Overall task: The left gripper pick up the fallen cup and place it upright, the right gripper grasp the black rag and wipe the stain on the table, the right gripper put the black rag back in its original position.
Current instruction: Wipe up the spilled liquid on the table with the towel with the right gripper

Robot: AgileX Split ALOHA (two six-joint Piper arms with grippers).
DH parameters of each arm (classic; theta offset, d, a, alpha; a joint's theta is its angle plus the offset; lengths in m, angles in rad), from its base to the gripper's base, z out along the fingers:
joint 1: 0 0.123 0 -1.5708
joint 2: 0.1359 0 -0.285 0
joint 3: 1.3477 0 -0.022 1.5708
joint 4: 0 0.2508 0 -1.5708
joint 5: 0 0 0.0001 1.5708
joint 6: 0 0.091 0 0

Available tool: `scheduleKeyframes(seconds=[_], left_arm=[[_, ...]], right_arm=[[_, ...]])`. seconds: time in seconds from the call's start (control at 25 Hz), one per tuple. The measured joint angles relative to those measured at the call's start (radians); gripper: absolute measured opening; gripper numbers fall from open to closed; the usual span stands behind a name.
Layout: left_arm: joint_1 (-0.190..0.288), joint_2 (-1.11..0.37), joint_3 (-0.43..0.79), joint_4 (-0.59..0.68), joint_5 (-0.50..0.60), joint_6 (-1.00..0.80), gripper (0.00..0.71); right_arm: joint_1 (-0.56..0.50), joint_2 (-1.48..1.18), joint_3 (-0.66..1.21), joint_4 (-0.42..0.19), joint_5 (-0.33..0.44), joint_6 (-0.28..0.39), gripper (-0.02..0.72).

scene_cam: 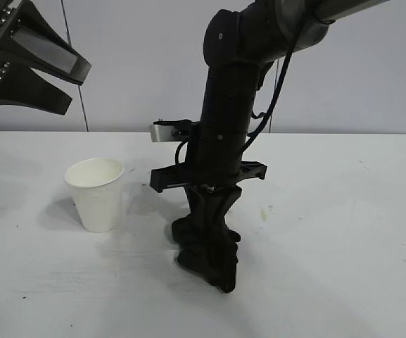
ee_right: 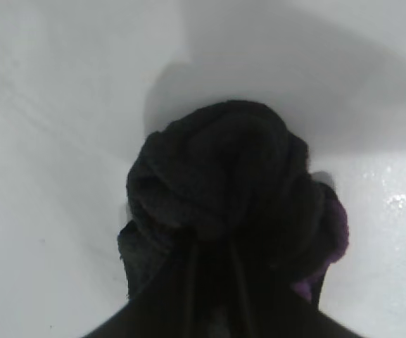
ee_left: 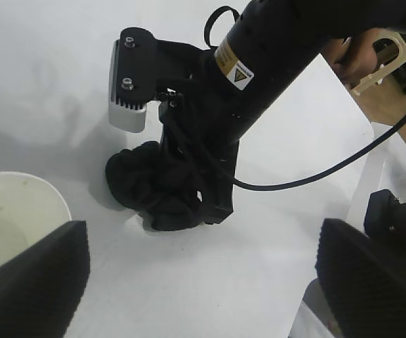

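Fingers: right gripper [scene_cam: 213, 271] pinching black rag [scene_cam: 203, 246], pressed onto counter [scene_cam: 329, 282] for wiping | left gripper [scene_cam: 37, 67] spread, parked above upright cup [scene_cam: 97, 193].

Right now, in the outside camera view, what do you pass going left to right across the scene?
Left tool, raised and open → upright white cup → right tool pressing the bunched black rag onto the table → small yellowish marks on the tabletop.
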Motion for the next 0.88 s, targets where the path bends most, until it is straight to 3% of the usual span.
scheduleKeyframes(seconds=[0.2,0.4,0.68,0.88], left_arm=[[0.000,0.000,0.000,0.000,0.004,0.000,0.632],[0.000,0.000,0.000,0.000,0.012,0.000,0.632],[0.000,0.000,0.000,-0.001,0.014,0.000,0.632],[0.000,0.000,0.000,-0.001,0.014,0.000,0.632]], right_arm=[[0.001,-0.001,0.000,-0.063,0.007,0.002,0.044],[0.001,-0.001,0.000,-0.134,-0.048,0.029,0.044],[-0.036,0.007,-0.001,-0.126,-0.122,0.097,0.044],[-0.134,0.008,-0.003,-0.117,-0.138,0.140,0.044]])
